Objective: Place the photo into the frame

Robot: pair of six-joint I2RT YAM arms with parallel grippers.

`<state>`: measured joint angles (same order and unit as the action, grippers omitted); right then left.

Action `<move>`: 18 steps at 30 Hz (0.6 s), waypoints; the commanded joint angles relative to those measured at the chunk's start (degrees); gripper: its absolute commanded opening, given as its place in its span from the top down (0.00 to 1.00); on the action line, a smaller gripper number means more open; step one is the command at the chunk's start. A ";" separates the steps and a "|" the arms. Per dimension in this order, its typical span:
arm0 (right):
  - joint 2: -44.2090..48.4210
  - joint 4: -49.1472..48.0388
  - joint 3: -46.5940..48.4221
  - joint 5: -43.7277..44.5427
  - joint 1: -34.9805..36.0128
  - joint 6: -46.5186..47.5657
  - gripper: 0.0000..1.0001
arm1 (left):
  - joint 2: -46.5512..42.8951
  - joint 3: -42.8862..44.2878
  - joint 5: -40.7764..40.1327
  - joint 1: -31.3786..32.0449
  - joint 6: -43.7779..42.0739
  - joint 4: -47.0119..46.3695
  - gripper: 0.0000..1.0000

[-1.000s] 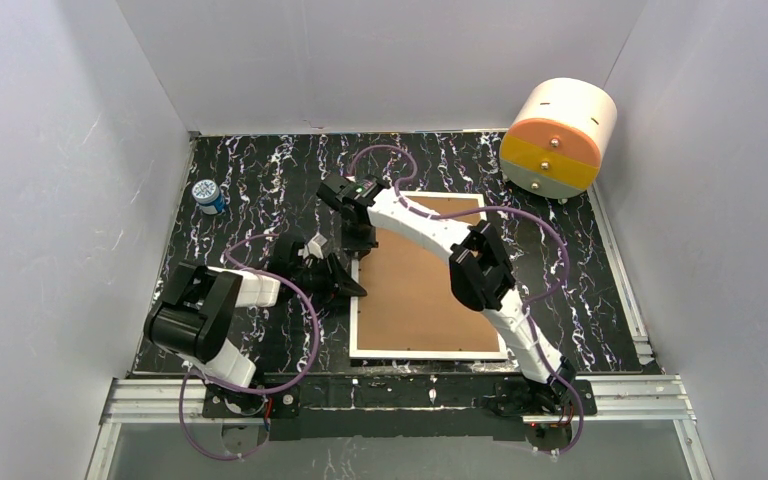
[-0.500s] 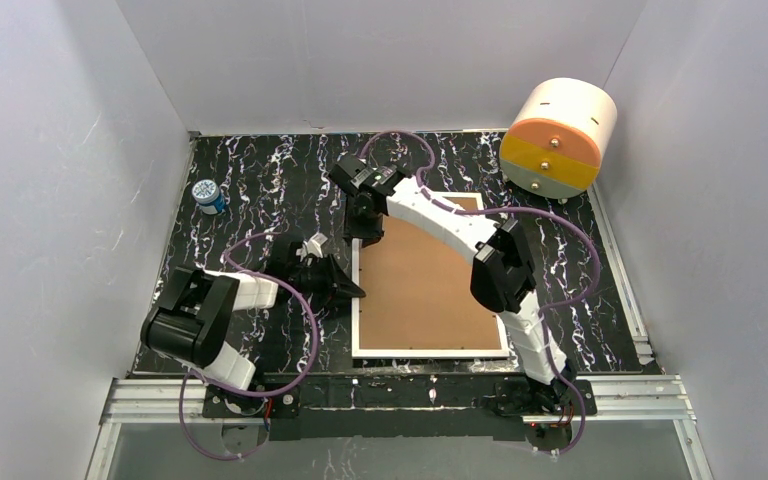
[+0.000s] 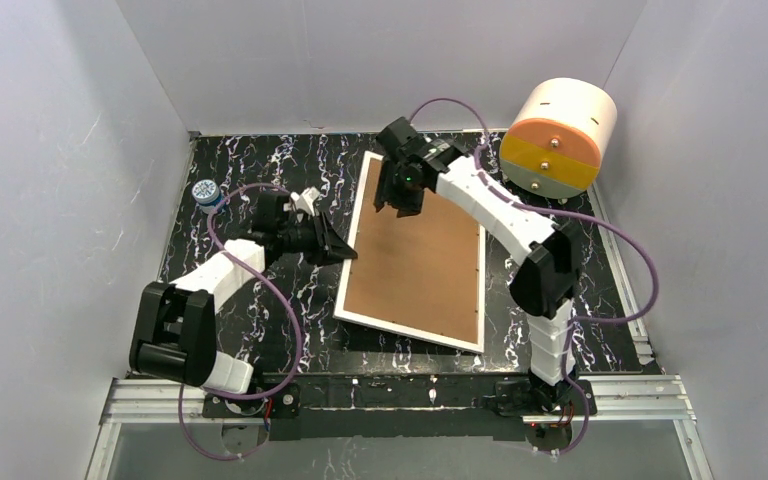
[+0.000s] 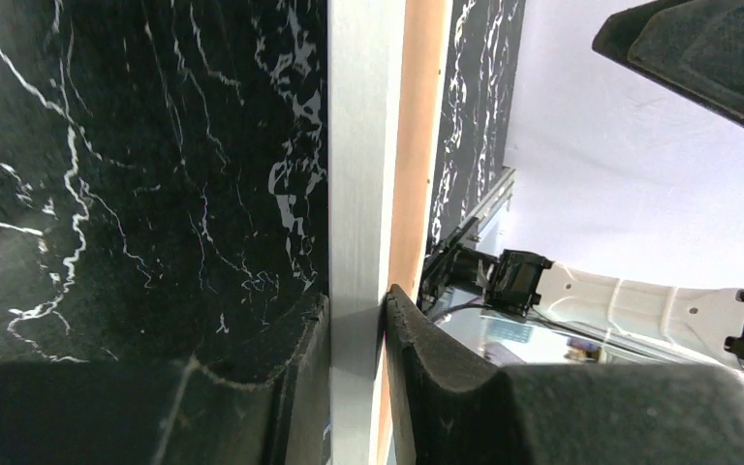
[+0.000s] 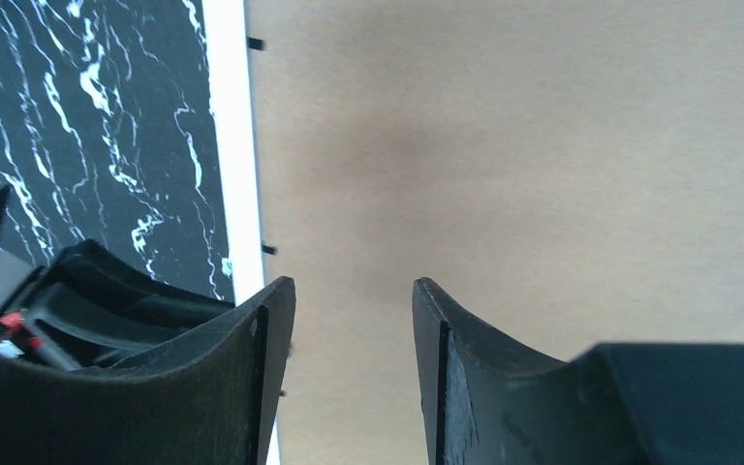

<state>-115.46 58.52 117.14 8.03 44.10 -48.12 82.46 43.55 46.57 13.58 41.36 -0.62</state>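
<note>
The frame [image 3: 420,265] lies back-up, its brown fibreboard showing inside a narrow white rim. Its left side is raised off the black marble table [image 3: 260,180], so it tilts. My left gripper [image 3: 346,252] is shut on that left rim. In the left wrist view the white rim [image 4: 358,145] is pinched between my left gripper's [image 4: 356,302] two pads. My right gripper [image 3: 397,207] hovers open over the frame's far left corner. In the right wrist view my right gripper [image 5: 354,286] has only the brown back [image 5: 542,145] between its fingers. The photo is out of view.
A white-and-orange drum [image 3: 558,138] stands at the back right corner. A small blue-and-white jar [image 3: 206,192] sits at the back left. White walls close in three sides, and a metal rail [image 3: 400,392] runs along the near edge.
My left gripper closed on the frame's left rim and lifted it, tilting and turning the frame. My right gripper opened and moved right and farther back over the frame's far end.
</note>
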 commanded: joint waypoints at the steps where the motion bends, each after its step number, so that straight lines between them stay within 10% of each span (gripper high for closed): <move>1: 7.03 0.26 -1.65 0.82 -1.72 1.10 0.43 | -4.17 10.20 -3.72 -0.66 -10.08 18.88 1.00; 18: 20.87 2.00 -7.97 -3.38 -7.08 0.25 0.43 | -3.10 39.39 -21.76 1.93 -17.02 41.85 1.00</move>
<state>-98.00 59.13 109.69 5.30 37.26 -48.12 81.32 78.13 30.02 13.74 25.08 36.71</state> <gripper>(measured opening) 0.568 0.214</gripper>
